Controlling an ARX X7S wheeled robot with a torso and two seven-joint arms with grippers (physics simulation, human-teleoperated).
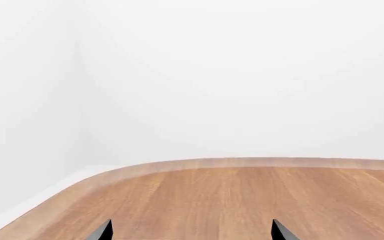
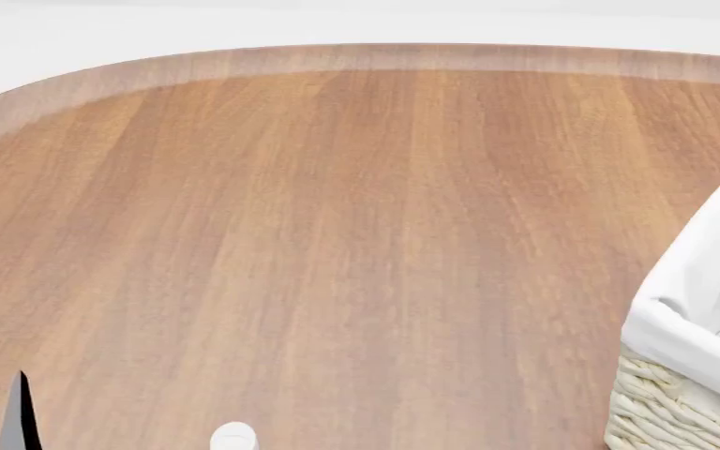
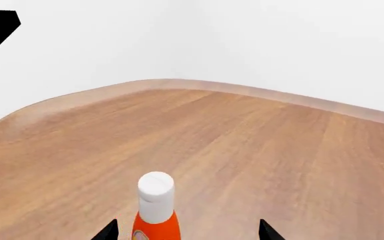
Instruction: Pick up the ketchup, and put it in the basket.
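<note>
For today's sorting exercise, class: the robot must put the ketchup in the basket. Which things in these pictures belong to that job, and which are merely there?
Belong to the job:
ketchup, upright ahead of the right gripper fingertips
basket, at the table's right
right gripper, open

Merely there:
table
left gripper, open and holding nothing

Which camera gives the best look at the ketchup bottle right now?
The right wrist view: the ketchup bottle stands upright there, white cap and orange-red shoulders visible. The head view catches only its cap at the bottom edge. The left wrist view shows none of it.
</note>
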